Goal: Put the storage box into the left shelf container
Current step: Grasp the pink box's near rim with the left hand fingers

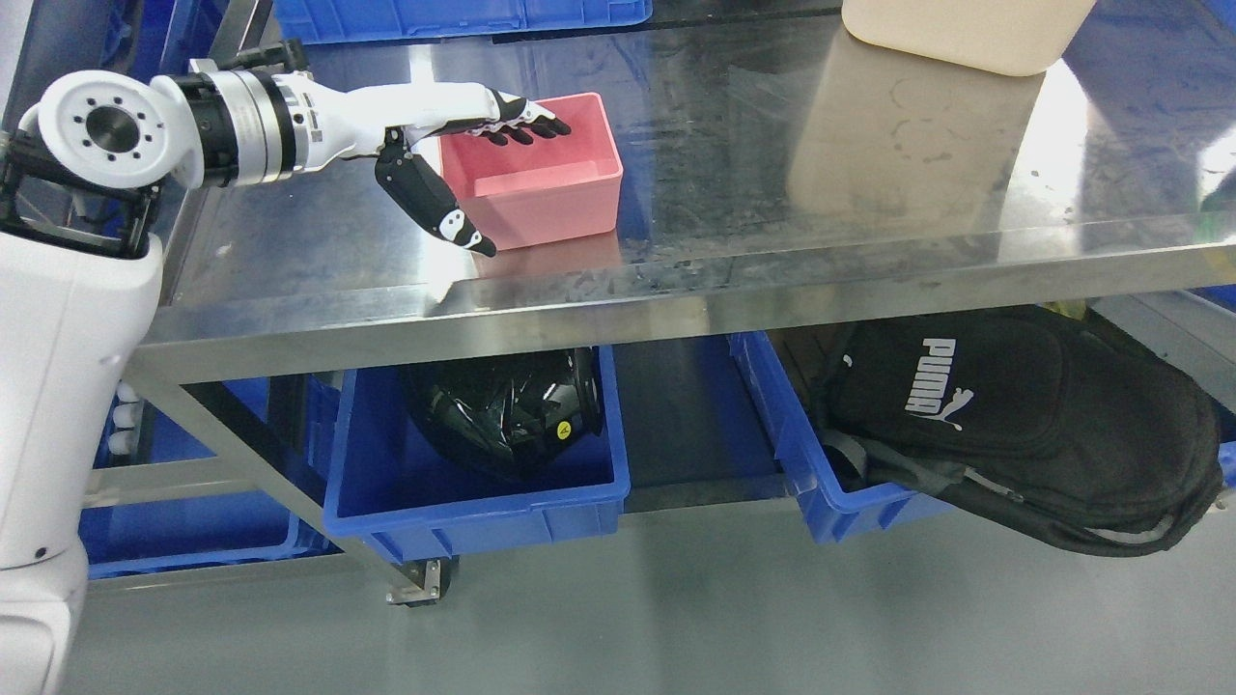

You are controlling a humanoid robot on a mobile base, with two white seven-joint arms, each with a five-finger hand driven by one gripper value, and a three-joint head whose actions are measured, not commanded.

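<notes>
While the left hand (463, 145) reaches in from nine o'clock, fingers (526, 121) spread wide over the pink box's (541, 183) rim and thumb at its near corner, gripping nothing, the box sits on the table (772, 241) above a blue bin (483, 502)

Head camera looks down, close, at steel table (676, 280).

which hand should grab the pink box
Left. The left hand is already at the pink box on the steel table, fingers spread over its open top and thumb down its near side, not yet closed. The right hand is out of view.
</notes>
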